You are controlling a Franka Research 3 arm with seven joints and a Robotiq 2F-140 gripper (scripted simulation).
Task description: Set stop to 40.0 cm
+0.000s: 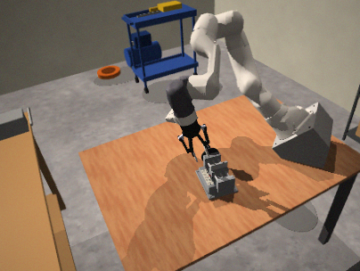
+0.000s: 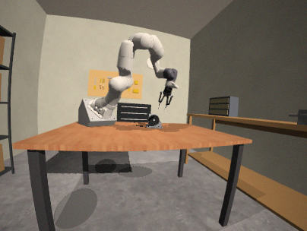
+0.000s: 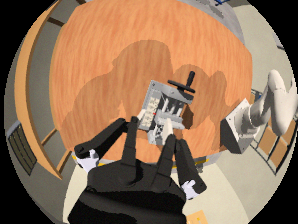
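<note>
Black two-finger gripper hovers above the small grey stop fixture, its jaws partly open and holding nothing.

In the top view the fixture sits mid-table, its black round handwheel at its 12 o'clock end, near the fingertips. For a good grasp, the gripper should move sideways towards the handwheel as it descends and centre both pads on the rim. The orange wooden table offers wide room; the grey arm base stands well apart at 2 o'clock.

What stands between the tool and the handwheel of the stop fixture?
Nothing visible does. The tool hangs in open air above and to one side of the black handwheel at the end of the gray fixture, its fingers partly apart and holding nothing.
</note>
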